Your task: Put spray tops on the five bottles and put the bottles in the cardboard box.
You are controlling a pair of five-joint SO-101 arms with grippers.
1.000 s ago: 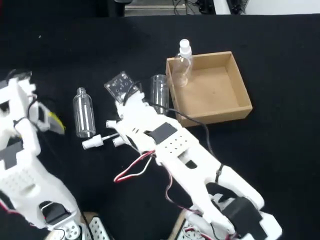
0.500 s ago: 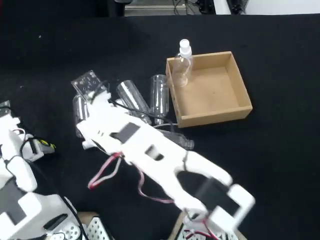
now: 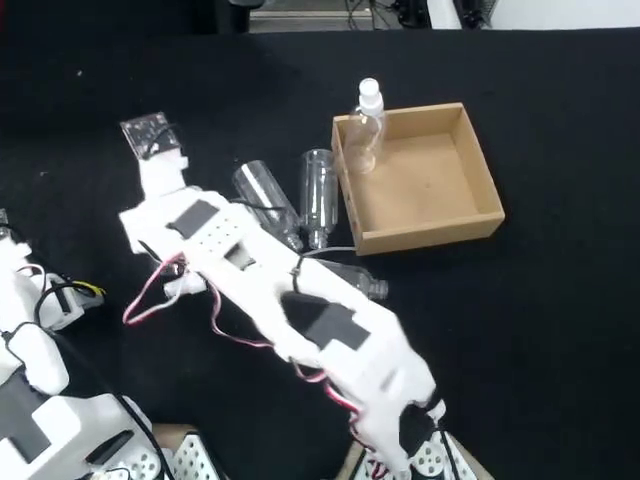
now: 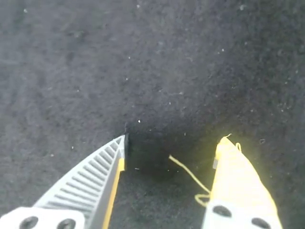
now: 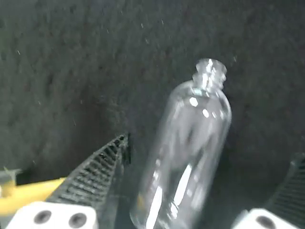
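Lying on the black table (image 3: 540, 330) between the widely spread fingers of the right gripper (image 5: 209, 150), a clear uncapped bottle (image 5: 190, 129) points its threaded neck away from the wrist camera; the right wrist view does not settle whether either finger touches the glassy wall. The high view takes in the wider scene: the right arm (image 3: 260, 280) stretches from the near edge toward the far left of the table, its white body lying over that spot. Beside it, a slanted bottle (image 3: 263, 195) and a box-side bottle (image 3: 318, 192) lie without tops, the second just beside the cardboard box (image 3: 425, 232). A half-covered bottle (image 3: 358, 281) pokes out from under the arm, near the box's front wall. In the box's far left corner a capped bottle (image 3: 367, 125) stands upright, its white spray top above the rim. At the near left edge sits the left arm (image 3: 30, 370). The left wrist view gives the close look at the left gripper (image 4: 174, 140): fingers parted, nothing between them, a loose yellow thread on one, bare cloth below.
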